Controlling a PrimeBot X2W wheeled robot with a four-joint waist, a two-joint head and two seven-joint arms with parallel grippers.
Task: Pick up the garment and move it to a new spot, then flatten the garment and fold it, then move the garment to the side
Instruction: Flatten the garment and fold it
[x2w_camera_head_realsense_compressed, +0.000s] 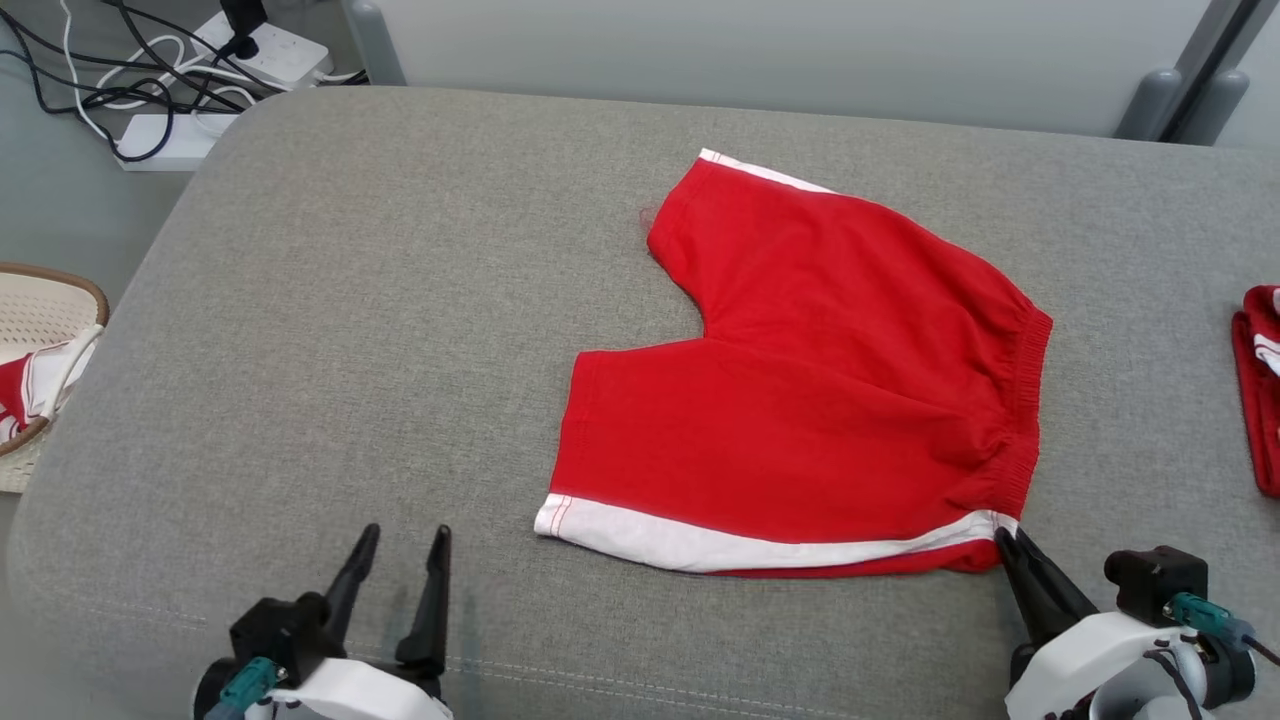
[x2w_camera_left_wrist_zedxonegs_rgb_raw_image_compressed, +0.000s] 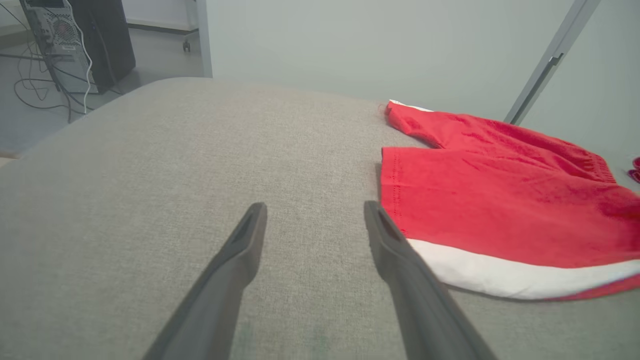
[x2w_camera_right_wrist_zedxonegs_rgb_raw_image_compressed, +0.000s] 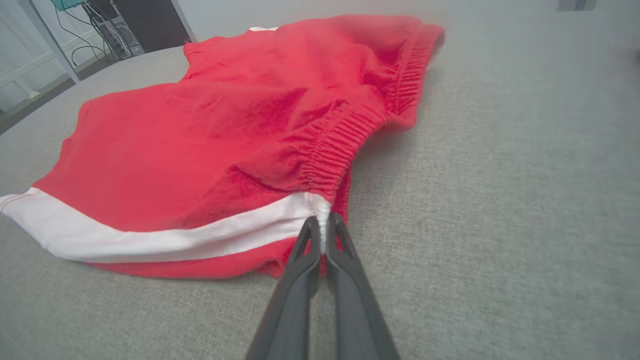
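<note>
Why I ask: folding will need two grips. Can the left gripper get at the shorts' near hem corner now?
Probably yes: the left gripper is open, nothing lies on the cushion between it and the shorts' hem corner, and the right gripper holds the waistband end.

I see a grey fabric tabletop, a pale wall along the top of the frame, and white power strips with tangled black cables on the grey floor at upper left.
</note>
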